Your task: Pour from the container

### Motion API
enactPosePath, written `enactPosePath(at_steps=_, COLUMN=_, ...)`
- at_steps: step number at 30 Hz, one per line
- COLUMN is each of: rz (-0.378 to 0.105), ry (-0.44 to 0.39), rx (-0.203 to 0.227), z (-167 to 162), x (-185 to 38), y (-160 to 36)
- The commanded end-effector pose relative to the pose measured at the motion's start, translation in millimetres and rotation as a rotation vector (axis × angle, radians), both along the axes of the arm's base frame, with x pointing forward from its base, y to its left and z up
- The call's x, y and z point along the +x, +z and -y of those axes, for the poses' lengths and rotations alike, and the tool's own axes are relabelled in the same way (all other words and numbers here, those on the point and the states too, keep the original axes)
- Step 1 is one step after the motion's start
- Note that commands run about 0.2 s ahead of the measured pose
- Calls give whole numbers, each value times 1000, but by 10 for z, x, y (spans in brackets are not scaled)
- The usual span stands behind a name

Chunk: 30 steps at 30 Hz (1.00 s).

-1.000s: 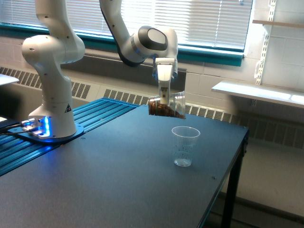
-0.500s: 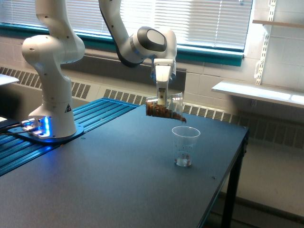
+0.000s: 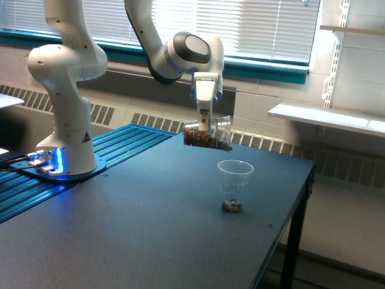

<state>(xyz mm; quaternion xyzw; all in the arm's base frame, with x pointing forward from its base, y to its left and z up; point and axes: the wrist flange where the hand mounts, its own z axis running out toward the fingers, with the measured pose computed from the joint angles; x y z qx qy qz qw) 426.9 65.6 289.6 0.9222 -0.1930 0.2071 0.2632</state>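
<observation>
The container [image 3: 208,133], a wide clear plastic cup, hangs tipped on its side above the table with its mouth toward the exterior view's right. Brown pieces lie along its lower wall. My gripper [image 3: 204,125] is shut on it from above, and its fingertips are partly hidden behind the cup wall. Below and a little to the right, a narrower clear cup [image 3: 234,185] with printed marks stands upright on the dark table [image 3: 138,223]. A small heap of brown pieces lies at its bottom.
The arm's white base [image 3: 66,150] stands at the left on blue ribbed panels [image 3: 129,141]. The table's right edge [image 3: 301,211] drops to the floor. White shelves [image 3: 325,117] hang on the wall at the right.
Brown pieces have dropped from the container into the marked cup, which held none a second ago. The container has risen slightly and shifted a little left.
</observation>
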Motion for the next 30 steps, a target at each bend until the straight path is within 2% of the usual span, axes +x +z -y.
enactPosePath(at_steps=1, rz=6, ry=8, rx=-19, z=-30, x=35, y=88)
enactPosePath(at_steps=12, rz=-1, ry=6, rx=-53, z=-71, x=58, y=150)
enactPosePath(at_steps=30, rz=-30, ry=19, rx=-89, z=-108, x=69, y=118)
